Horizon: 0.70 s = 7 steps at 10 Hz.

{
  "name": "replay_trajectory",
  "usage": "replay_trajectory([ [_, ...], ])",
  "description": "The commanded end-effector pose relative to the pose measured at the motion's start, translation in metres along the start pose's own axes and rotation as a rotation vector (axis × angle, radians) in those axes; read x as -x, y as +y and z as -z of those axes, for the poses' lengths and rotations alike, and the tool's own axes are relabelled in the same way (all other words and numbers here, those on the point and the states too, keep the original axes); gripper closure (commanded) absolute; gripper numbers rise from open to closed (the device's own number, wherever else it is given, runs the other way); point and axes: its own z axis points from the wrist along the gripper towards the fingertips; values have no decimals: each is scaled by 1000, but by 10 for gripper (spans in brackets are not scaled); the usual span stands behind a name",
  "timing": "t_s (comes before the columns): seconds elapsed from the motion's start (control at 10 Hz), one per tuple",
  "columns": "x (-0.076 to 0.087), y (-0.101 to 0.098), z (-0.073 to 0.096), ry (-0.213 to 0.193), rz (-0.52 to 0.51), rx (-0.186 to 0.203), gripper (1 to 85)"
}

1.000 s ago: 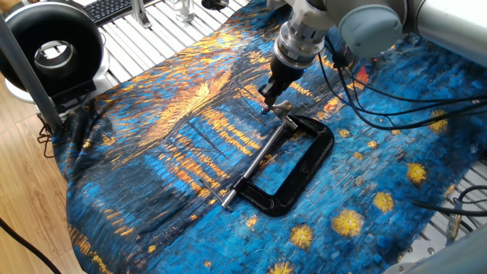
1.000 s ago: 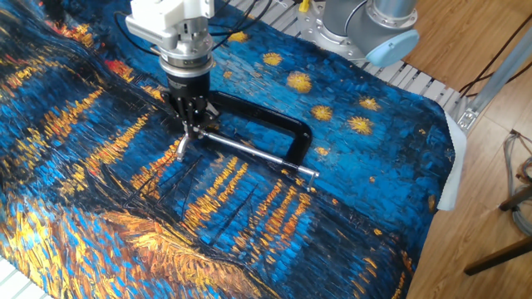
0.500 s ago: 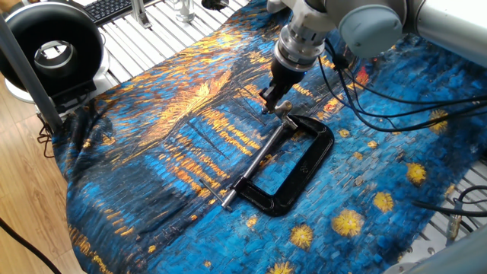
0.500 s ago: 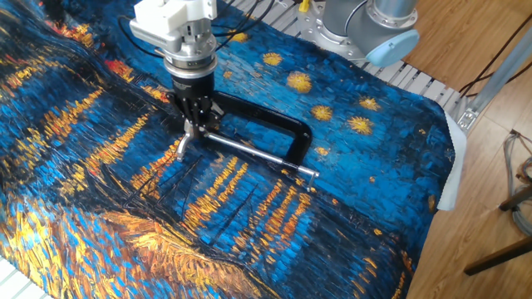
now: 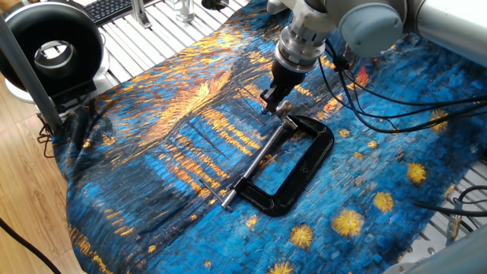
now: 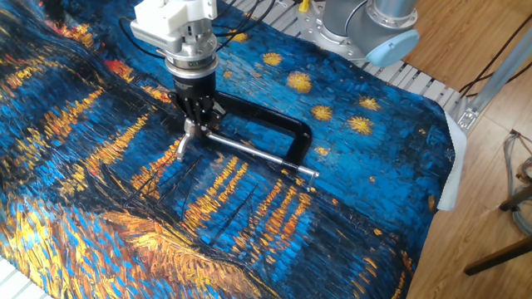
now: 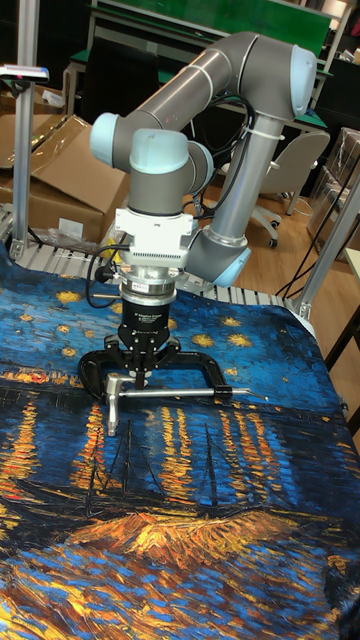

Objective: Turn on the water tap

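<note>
Silver metal makes up the clamp's screw assembly (image 6: pixel 182 147): a short T-bar handle crossing the end of a long, thin threaded screw (image 6: pixel 253 153), which runs through one arm of a black C-shaped clamp (image 6: pixel 283 126) lying flat on the cloth. That cloth (image 6: pixel 100 199) is glossy and wrinkled, printed with thick blue, orange and yellow brushstrokes and yellow star blobs, and it covers a table of ribbed metal slats (image 5: pixel 152 34). Directly above the end of the screw away from its handle, the gripper (image 6: pixel 195 122) points straight down, its dark narrow fingers drawn close together just beside a bent silver piece; whether they actually pinch it cannot be told. Compared with half a second ago, gripper and clamp sit in practically the same place.
</note>
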Motion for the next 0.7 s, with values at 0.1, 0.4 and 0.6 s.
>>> replay_trajectory([
  [0.1, 2, 2, 1, -6, -13, 11, 847],
  [0.4, 4, 2, 0, -16, -14, 15, 847],
  [0.6, 4, 0, 0, -15, -14, 9, 847],
])
